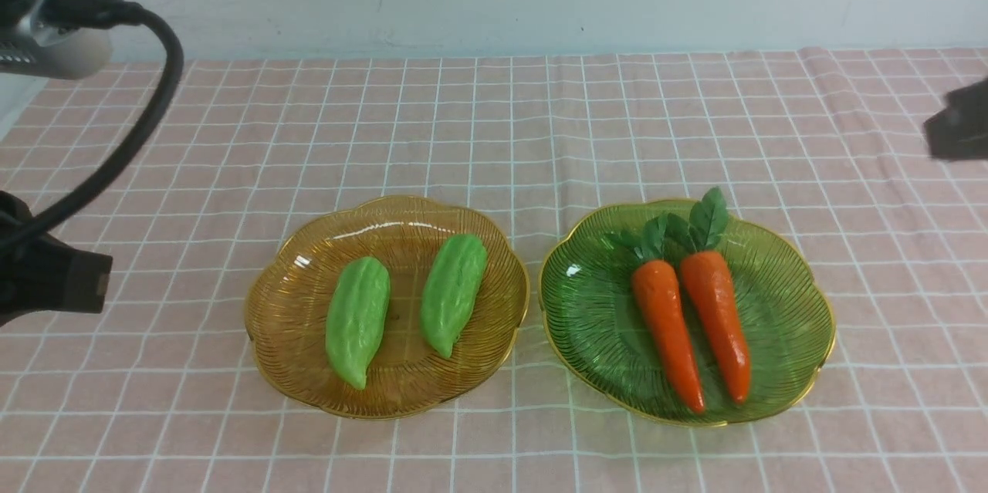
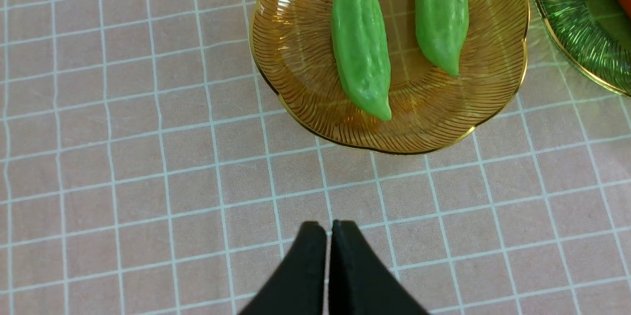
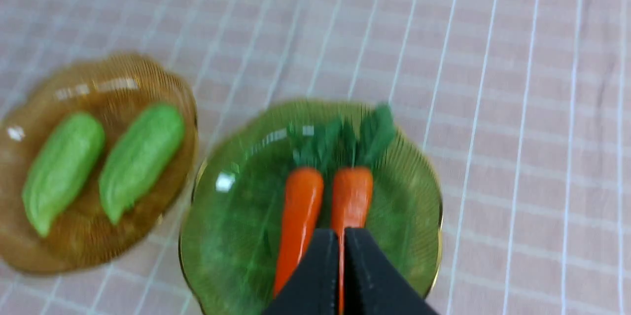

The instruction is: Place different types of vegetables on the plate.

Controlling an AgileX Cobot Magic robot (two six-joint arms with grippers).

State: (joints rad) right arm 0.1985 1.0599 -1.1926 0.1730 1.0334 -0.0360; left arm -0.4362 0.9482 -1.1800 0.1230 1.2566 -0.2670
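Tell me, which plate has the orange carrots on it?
The green plate, on the robot's right. The amber plate beside it holds two bumpy green gourds instead.

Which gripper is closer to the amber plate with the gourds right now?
Left. The left gripper sits over the cloth just short of the amber plate; the right gripper is out beyond the green plate.

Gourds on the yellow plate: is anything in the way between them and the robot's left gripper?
No, nothing visible is. The left gripper, jaws shut, hangs over the checked cloth, and only bare cloth lies between it and the amber plate. The left gourd and the right gourd lie uncovered on that plate.
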